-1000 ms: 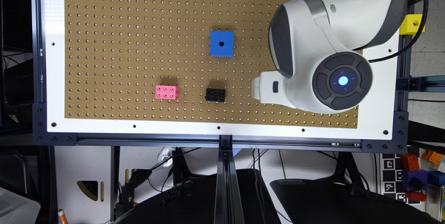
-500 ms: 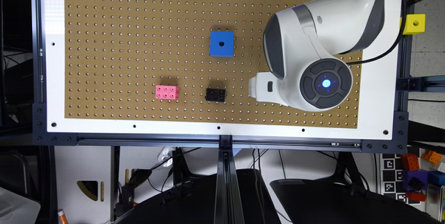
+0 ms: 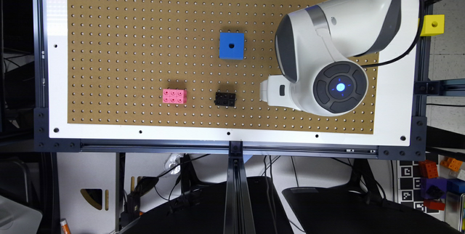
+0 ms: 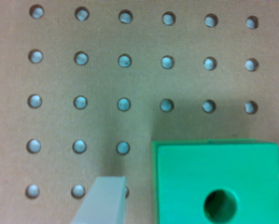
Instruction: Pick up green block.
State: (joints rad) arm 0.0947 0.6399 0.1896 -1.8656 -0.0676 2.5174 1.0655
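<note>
Over the last second the arm [image 3: 327, 52] has been carried toward the exterior view's left and slightly toward the near edge of the pegboard surface [image 3: 127, 45], so that its wrist now sits right of the black brick [image 3: 225, 99] and well apart from the blue cube [image 3: 231, 45]; in the wrist view the green block [image 4: 218, 183] is seen resting on the pegboard directly beneath the gripper [image 4: 195, 198]. One pale finger [image 4: 101, 199] is seen just beside one face of the block with a narrow gap, a sliver of the other at the opposite face; the gripper is thus spread around the block and not yet pinching it. The approach is judged nearly complete, closing and lifting being what is left.
</note>
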